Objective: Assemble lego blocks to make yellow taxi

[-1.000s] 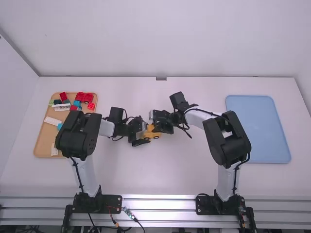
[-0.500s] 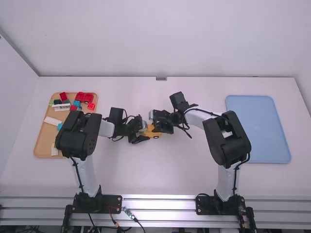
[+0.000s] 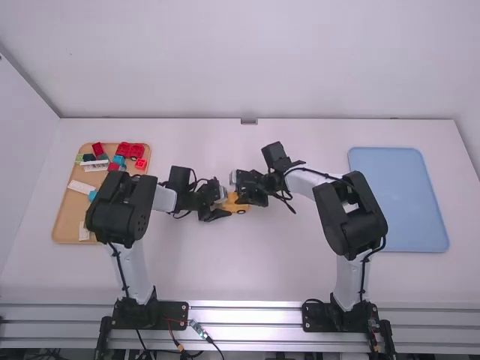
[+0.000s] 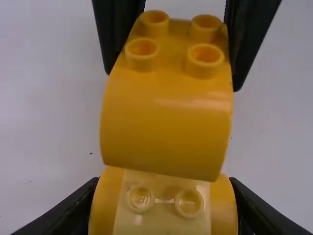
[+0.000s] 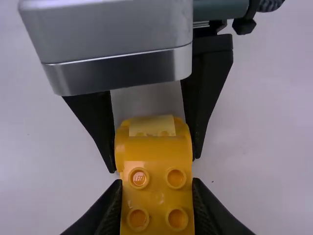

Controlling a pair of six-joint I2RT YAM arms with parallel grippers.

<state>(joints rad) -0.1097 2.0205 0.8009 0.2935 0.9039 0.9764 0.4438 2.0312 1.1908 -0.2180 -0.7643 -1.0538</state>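
My left gripper and right gripper meet at the yellow taxi parts near the table's middle. From the left wrist view, the left gripper is closing on a yellow body with a cream studded part on top. Directly against it is a curved yellow block with studs. In the right wrist view, the right gripper is shut on that curved block, with the left gripper's fingers on both sides of the yellow body. One dark wheel shows beneath in the high view.
At the left, a wooden tray holds red bricks, a white piece, blue bricks and others, partly under the left arm. A blue tray lies to the right of the right arm.
The left gripper's nearer finger has moved inward against the yellow body, shutting on it and covering one wheel in the high view. The right arm has kept still.
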